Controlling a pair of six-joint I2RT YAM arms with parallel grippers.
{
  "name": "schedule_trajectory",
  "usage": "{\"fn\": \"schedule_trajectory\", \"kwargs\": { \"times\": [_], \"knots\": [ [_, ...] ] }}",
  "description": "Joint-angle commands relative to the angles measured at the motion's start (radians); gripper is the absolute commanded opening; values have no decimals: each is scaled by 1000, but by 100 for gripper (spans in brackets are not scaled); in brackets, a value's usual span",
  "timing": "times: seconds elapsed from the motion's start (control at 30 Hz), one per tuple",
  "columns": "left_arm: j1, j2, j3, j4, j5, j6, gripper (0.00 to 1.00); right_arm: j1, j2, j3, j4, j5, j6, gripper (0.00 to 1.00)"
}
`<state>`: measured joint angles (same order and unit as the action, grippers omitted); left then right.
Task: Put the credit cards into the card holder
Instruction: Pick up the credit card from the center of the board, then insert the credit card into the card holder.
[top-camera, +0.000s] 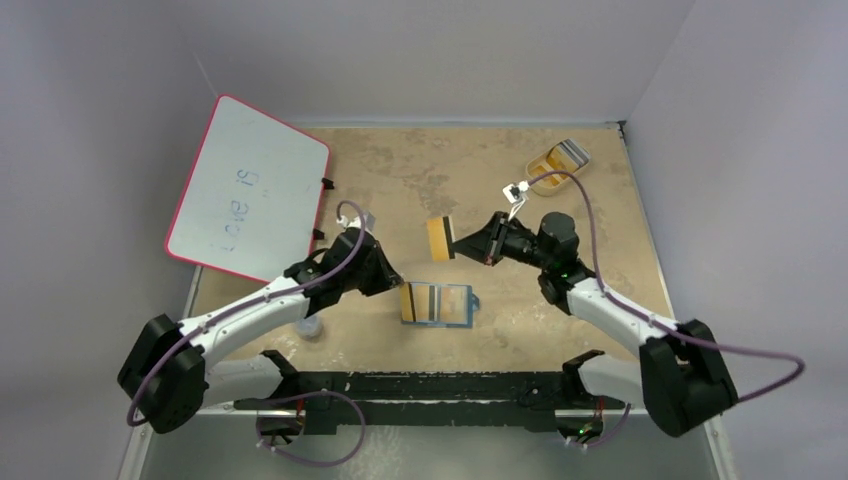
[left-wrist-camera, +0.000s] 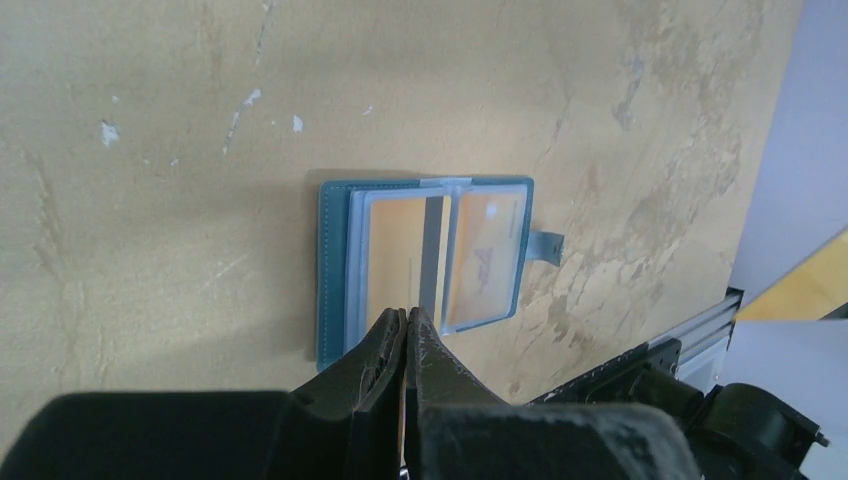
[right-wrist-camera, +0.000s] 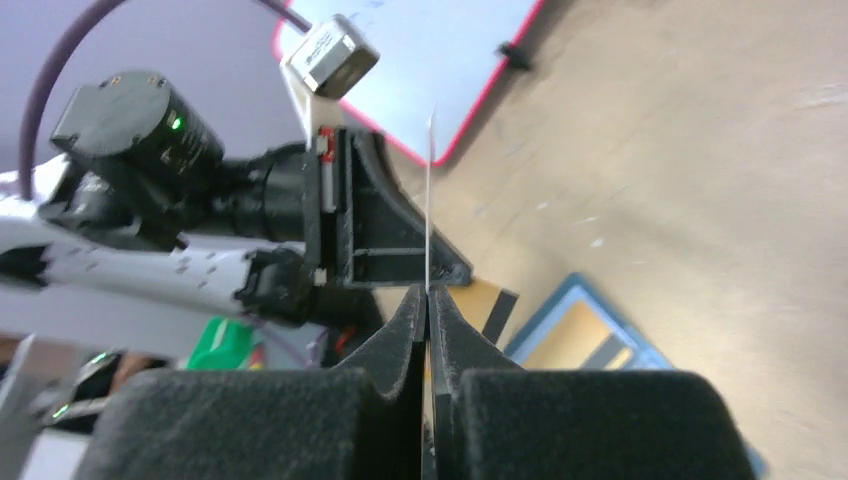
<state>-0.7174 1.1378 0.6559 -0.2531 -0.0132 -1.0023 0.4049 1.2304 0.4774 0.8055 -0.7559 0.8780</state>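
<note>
Inserting: left gripper (left-wrist-camera: 407, 318) pinches a credit card (top-camera: 408, 302) at the card holder's (left-wrist-camera: 335, 270) nine o'clock edge. The right gripper (right-wrist-camera: 427, 298) clamps a second card (top-camera: 440, 238) at twelve o'clock. The next move likely needs pocket alignment.

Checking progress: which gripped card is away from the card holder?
The card in the right gripper, apart from the card holder; the left gripper holds another card at its edge.

Card holder (top-camera: 447, 304) lies open on the table (top-camera: 400, 170), mid-front, between the two arms. Near credit card (top-camera: 407, 302) stands at the holder's left edge, pinched in the left gripper (left-wrist-camera: 407, 318). Far credit card (top-camera: 440, 238) hangs just behind the holder and apart from it, pinched in the right gripper (right-wrist-camera: 427, 295). Whiteboard (top-camera: 250, 187) overhangs the rear-left edge; tray (top-camera: 586, 153) holding more cards sits in the rear-right corner.
</note>
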Motion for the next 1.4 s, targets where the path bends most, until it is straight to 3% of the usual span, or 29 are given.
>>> {"fn": "schedule_trajectory", "kwargs": {
  "times": [0.0, 0.23, 0.53, 0.9, 1.37],
  "knots": [
    [0, 63, 1, 123, 114, 4, 0, -1, -103, 76, -532, 297, -293, 0],
    [-28, 206, 42, 203, 172, 17, 0, -1, -108, 44, -634, 385, -296, 0],
    [-37, 346, 95, 293, 215, 47, 0, 1, -84, 5, -623, 355, -277, 0],
    [-37, 405, 108, 341, 236, 64, 0, 2, -28, -43, -609, 357, -278, 0],
    [-36, 458, 130, 311, 164, 105, 0, 2, -13, -55, -627, 398, -308, 0]
  ]
}}
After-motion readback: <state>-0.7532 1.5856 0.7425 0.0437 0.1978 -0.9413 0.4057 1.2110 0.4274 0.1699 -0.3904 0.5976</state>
